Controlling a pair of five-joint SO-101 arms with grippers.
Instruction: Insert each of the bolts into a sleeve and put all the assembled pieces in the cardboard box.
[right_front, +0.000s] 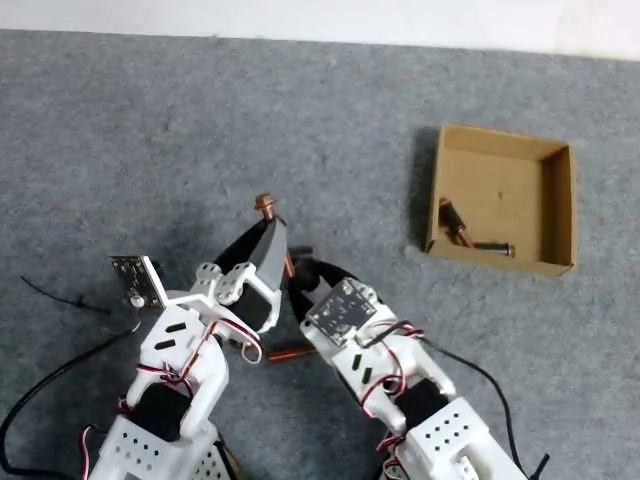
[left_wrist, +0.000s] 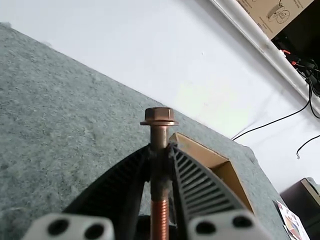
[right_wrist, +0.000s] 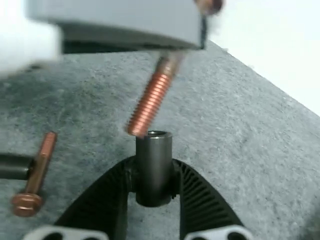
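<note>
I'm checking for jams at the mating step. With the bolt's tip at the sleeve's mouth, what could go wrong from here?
1. The bolt in the left gripper is tilted against the sleeve in the right gripper, with its tip by the rim's edge. Pushing now may catch the threads and twist the sleeve.
2. The left gripper pinches only the bolt's smooth shank, so a jam could make it slip.

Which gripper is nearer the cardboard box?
Right, narrowly. The right gripper, shut on a sleeve, is on the side toward the cardboard box; the left gripper, shut on a bolt, is just beyond it, farther away.
</note>
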